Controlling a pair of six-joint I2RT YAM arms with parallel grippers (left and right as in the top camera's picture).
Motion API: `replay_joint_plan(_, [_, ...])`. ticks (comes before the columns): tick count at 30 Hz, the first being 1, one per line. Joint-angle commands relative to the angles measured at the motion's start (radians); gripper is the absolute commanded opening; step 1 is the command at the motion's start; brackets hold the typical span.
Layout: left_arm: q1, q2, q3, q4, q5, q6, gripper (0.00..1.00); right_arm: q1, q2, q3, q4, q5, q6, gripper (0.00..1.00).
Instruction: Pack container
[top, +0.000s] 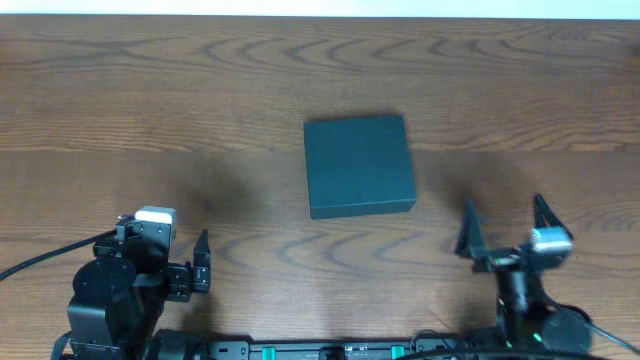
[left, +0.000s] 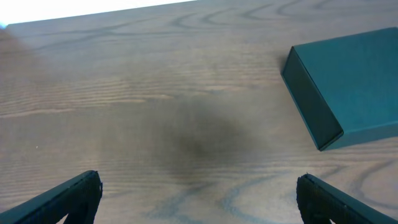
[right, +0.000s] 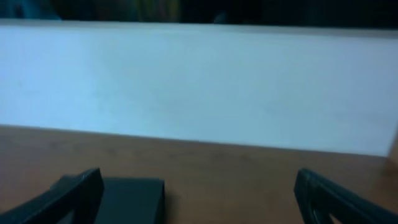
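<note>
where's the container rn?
Overhead: the container lies closed on the table, ahead of and between the left gripper and right gripper, touching neither.

Container (top: 359, 165): matt teal-grey cardboard, smooth plain faces. Bench (top: 150, 100): brown wood with clearly visible grain, smooth, faint sheen.

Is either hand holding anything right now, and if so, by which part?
Nothing is held. The left hand and right hand are both open and empty, neither touching the closed container.
</note>
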Motion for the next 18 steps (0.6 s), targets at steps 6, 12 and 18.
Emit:
replay_joint_plan(6, [-0.005, -0.004, -0.003, 0.001, 0.000, 0.009, 0.99, 0.036, -0.004, -0.268, 0.100, 0.007, -0.079, 0.99])
replay_joint_plan(12, [-0.005, -0.004, -0.003, 0.001, 0.000, 0.009, 0.99, 0.021, -0.004, -0.268, 0.090, 0.010, -0.075, 0.99])
replay_joint_plan(18, [-0.005, -0.004, -0.003, 0.001, 0.000, 0.010, 0.98, 0.004, -0.003, -0.268, 0.090, 0.010, -0.075, 0.99])
